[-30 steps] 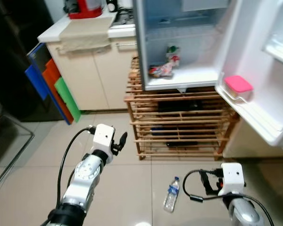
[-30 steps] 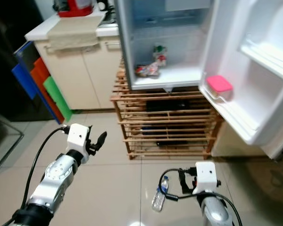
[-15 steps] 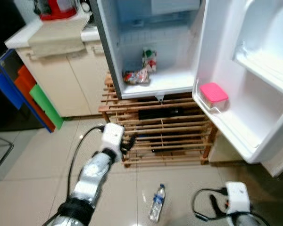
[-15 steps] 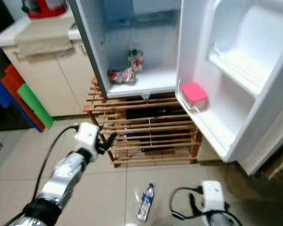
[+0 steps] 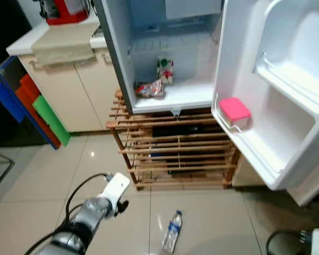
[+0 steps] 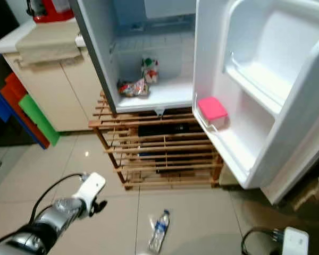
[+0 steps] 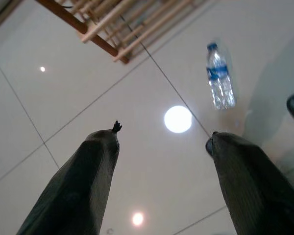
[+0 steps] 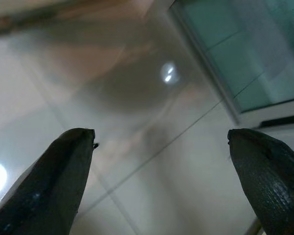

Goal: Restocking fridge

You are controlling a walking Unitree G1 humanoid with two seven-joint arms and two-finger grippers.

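On the floor lies our water bottle (image 5: 171, 239), flat on its side, just in front of the wooden rack (image 5: 173, 151). Our left pincer (image 7: 161, 142) hangs near the bottle, its fingers apart, holding nothing. Our right pincer (image 8: 159, 147), on the other side of the bottle, is also spread and empty. We judge the bottle light, smooth and a little soft, so it may roll; the middle of the body seems the best place to hold. Beyond the rack, above it, stands the fridge (image 5: 175, 64), door open, with a pink box (image 5: 234, 110) on the door shelf.
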